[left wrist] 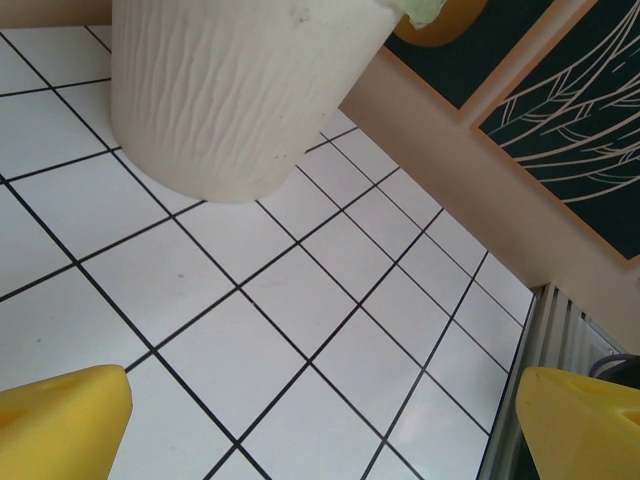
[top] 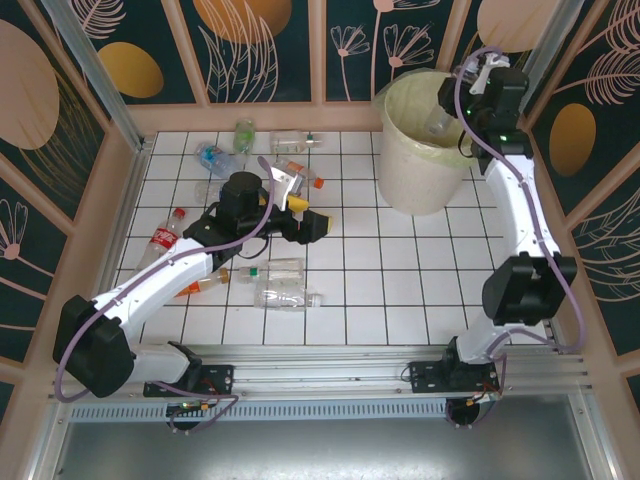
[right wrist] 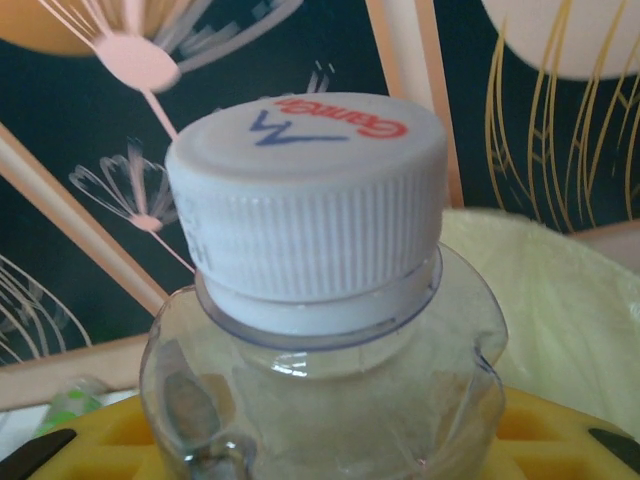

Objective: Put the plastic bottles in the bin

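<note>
White square tiles with thin black joint lines make up the table (top: 400,290), flat and matt, boxed in by pale wooden rails and dark panels painted with plants.

Bin (top: 405,180): large round cream bucket, far right corner of the table. From the left wrist its wall (left wrist: 230,90) shows a fine wrinkled, vertically rippled texture and tapers toward the base. The pale yellow-green bag liner (right wrist: 560,300) is thin, soft film folded over the rim.

Left gripper (left wrist: 320,430): fingers (left wrist: 60,420) are blunt yellow plastic, spread wide with nothing between them, hanging over bare tiles mid-table and facing the bin.

Right gripper (top: 460,108): above the bin's mouth, pinching one bottle (right wrist: 320,390) between yellow pads. The bottle is clear thin-walled plastic with rounded, fluted shoulders. I see no label on the part in view.

Plastic bottles (top: 270,270) on the table: all lying on their sides in the left half, well apart from the bin.
- red label, red cap (top: 163,240), far left
- blue label (top: 215,158)
- green-tinted (top: 244,135), near the back rail
- clear ones (top: 287,297) beside the left arm

Cap (right wrist: 305,190) of the held bottle: white, screw type, finely ribbed skirt, smooth top with red and blue print, ring collar below.
</note>
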### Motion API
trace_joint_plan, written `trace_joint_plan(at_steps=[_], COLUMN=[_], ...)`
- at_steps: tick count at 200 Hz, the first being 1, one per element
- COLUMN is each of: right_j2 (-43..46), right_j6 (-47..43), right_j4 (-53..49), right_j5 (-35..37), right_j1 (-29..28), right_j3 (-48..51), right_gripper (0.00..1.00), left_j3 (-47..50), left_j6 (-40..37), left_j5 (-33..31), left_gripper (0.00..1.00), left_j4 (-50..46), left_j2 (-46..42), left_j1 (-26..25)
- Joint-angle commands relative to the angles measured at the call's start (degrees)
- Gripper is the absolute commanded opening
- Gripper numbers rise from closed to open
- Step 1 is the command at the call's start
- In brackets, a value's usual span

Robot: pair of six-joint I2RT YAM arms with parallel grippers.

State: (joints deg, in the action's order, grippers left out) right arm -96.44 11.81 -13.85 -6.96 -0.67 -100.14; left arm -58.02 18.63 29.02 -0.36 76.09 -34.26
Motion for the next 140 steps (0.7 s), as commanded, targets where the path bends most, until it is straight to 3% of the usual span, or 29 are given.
trace_joint_plan(at_steps=[1,55,102,121,140], right_j2=[-3.32,-8.28,-11.18,-11.7,-12.26], right_j6=[-2.16,-0.04,0.48,1.08,1.35], right_j4=[-7.67,-14.5,-18.92,-18.98,-19.13], right_j5=[3.26,11.71,13.78,14.61,15.28], right_j1=[0.34,1.01,1.29,1.37,1.3], right_j3=[-6.06,-8.57,-8.71,-7.62,-7.34], right_gripper=[0.47,0.46,0.47,0.48,0.48], left_j3=[-0.08,0.26,-1.21,-2.93,-3.94], left_j6=[-1.1,-0.31,-1.23,-1.91,-1.94], left_j5=[-0.76,-1.5,-4.71,-9.08,-17.52], left_gripper=[0.99,0.99,0.99,0.99,0.99], left_j4=[-0.82,-0.78,-5.56,-11.59,-18.19], left_j2=[-1.07,-1.17,-0.35,-0.49,-1.05], left_j1=[-0.28,-0.28,-0.28,-0.28,-0.28])
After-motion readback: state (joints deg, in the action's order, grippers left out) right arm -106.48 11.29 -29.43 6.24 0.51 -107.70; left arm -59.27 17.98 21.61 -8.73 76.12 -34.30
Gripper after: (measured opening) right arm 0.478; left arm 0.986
